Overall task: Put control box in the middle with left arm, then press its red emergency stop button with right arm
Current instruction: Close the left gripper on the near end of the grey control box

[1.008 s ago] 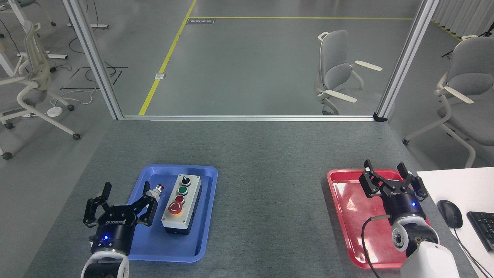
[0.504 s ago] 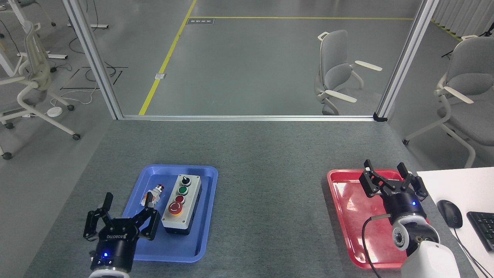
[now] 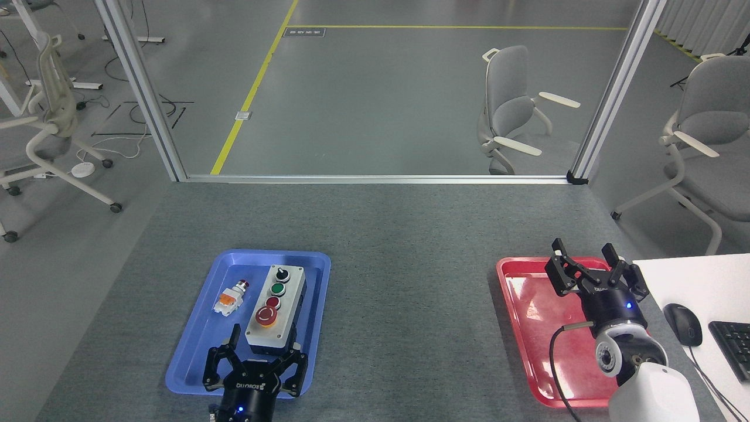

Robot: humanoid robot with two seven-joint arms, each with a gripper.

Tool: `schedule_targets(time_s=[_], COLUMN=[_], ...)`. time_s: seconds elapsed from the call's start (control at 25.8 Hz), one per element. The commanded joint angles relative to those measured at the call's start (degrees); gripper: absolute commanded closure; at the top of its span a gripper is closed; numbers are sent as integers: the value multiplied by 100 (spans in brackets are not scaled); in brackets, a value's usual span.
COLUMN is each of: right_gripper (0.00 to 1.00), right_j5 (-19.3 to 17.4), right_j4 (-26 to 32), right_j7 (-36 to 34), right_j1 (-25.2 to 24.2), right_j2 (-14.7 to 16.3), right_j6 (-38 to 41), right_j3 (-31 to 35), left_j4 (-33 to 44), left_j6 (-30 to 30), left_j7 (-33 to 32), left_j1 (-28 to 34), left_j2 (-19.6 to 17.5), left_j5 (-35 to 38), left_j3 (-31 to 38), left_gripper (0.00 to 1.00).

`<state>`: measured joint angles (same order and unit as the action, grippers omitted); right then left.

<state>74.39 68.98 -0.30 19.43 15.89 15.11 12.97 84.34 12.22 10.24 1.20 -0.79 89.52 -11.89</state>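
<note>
The control box (image 3: 276,310), light grey lid on a black base, lies lengthwise in the blue tray (image 3: 193,351). Its row runs from a black knob at the far end through green and small red buttons to the red emergency stop button (image 3: 266,315) at the near end. My left gripper (image 3: 255,362) is open, low in the view, just in front of the box's near end and not touching it. My right gripper (image 3: 593,262) is open over the red tray (image 3: 530,328), holding nothing. The middle (image 3: 410,305) is bare grey tabletop.
A small white-orange button part (image 3: 230,298) lies in the blue tray left of the box. A white desk with a mouse (image 3: 682,323) and keyboard (image 3: 733,347) abuts the table's right side. An aluminium frame rail (image 3: 375,178) borders the far edge.
My left gripper has moved right and toward me, from beside the tray's left edge to just in front of the box's near end. The right gripper has stayed in place.
</note>
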Motion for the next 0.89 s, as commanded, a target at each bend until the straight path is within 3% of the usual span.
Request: schedule_targets(time_s=[0.0, 0.16, 0.43, 0.85], right_gripper=[1, 1, 1, 1], right_j5=[-117, -135, -328, -328], right_j4=[10, 2, 45, 45], right_j7=[21, 21, 21, 12], right_j1=[8, 8, -10, -10], right_j2=[19, 46, 72, 63], right_j6=[10, 1, 10, -17], right_j3=[-5, -5, -14, -5], left_j4=[-796, -1402, -1657, -2255], left_j6=[290, 457, 448, 404], left_j7=[-13, -13, -4, -4], left_j1=[-428, -814, -946, -1254], left_j2=[114, 105, 70, 70], left_j5=[109, 118, 100, 12], left_j3=[-59, -59, -59, -51], left_gripper=[1, 1, 1, 1])
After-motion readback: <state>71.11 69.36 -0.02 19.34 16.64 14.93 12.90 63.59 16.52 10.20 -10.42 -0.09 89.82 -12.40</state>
